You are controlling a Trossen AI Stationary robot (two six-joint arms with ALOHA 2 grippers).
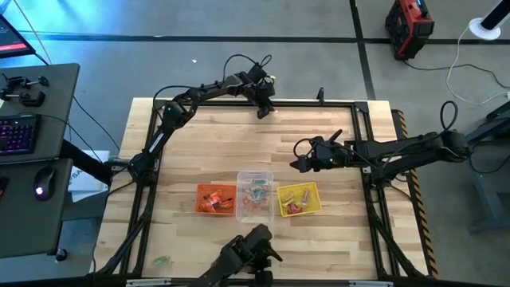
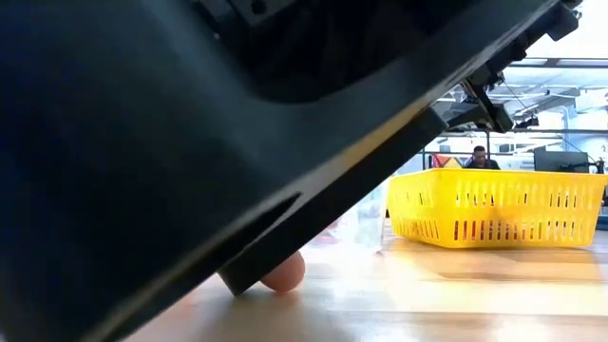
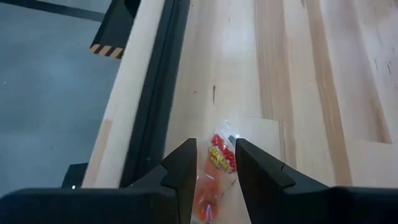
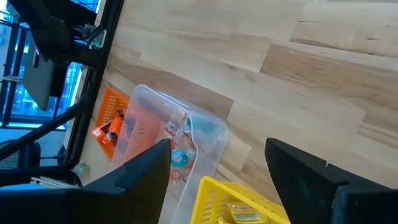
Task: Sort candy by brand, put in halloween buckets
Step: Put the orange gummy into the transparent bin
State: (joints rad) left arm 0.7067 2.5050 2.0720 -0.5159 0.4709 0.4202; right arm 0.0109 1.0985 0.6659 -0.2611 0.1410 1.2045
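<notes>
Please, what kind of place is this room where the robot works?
Probably a robotics lab or workshop. The light wooden table sits in a black metal frame on a grey concrete floor; a desk with a backlit keyboard and mouse stands beside it, and the low view shows a person at monitors behind.

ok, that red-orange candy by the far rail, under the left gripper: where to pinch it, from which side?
Across its narrow middle, from straight above. The candy lies flat on the wood, long axis parallel to the rail, and the left gripper already straddles its long edges, clear of the rail.
</notes>
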